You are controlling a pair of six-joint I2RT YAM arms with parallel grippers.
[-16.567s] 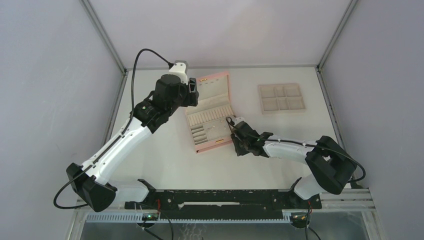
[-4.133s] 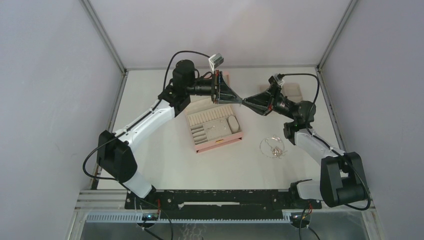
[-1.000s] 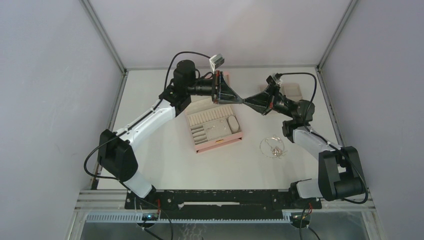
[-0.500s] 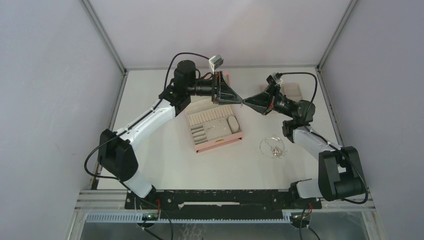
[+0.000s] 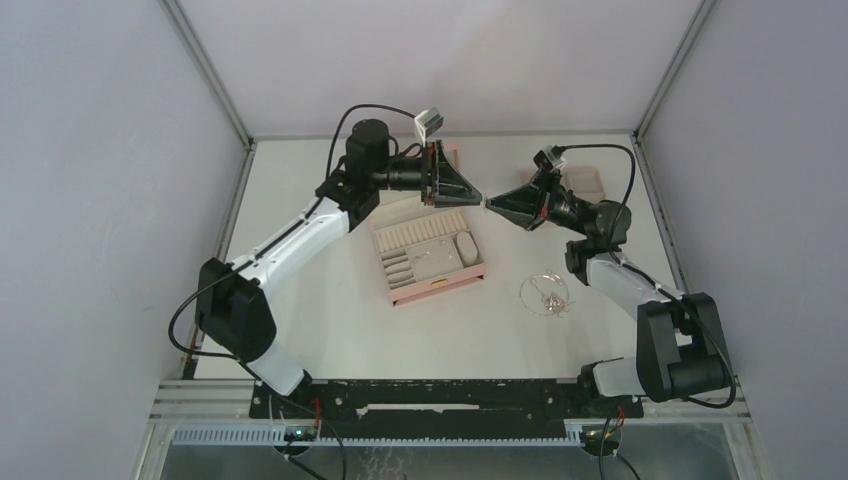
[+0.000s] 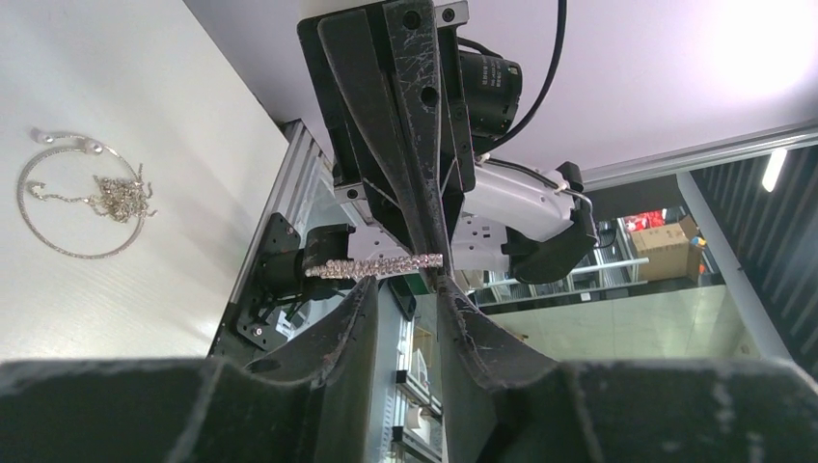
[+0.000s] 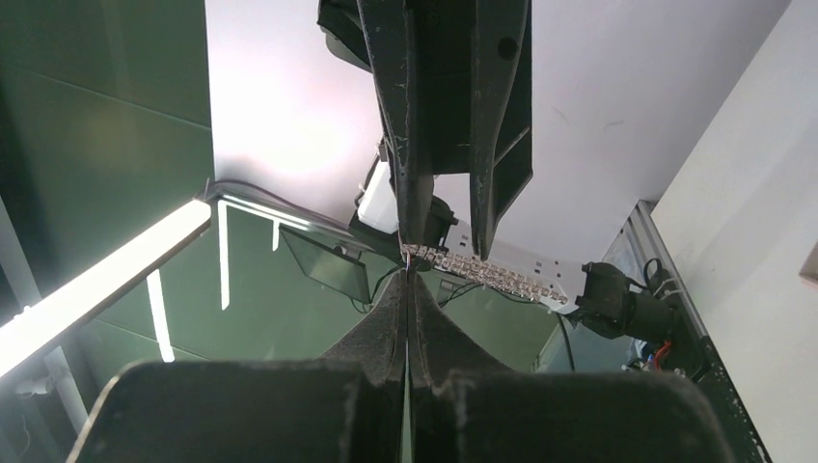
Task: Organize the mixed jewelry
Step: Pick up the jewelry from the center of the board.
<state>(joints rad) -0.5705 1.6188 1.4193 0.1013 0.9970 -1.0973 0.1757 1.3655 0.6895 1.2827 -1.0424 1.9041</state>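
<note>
Mixed jewelry (image 5: 545, 295): a silver heap on the white counter (image 5: 330, 330), near right and well apart from the box. A thin hoop rings a bunched chain and a few small bits.
Pink box (image 5: 440, 287): lies open at mid-counter, left of the heap. Its beige lining shows ribbed rolls, small compartments and an oval pad on the right side.
Sparkly bar (image 6: 371, 267): one straight, stone-set strip of the jewelry, off the counter. It hangs in the air beyond the box's far right corner, between the tips of the two arms. It is gripped by one end and the rest sticks out sideways.
Right fingers (image 7: 386, 333): pressed together, pinching the bar's end at their very tips, and pointing left toward the other arm.
Left fingers (image 6: 349, 323): a narrow gap stands between them. They point right, nose to nose with the right tips and close to the bar. I cannot tell whether they touch it.
Tray (image 5: 592, 181): flat and beige, at the far right of the counter, largely hidden behind the right arm.
</note>
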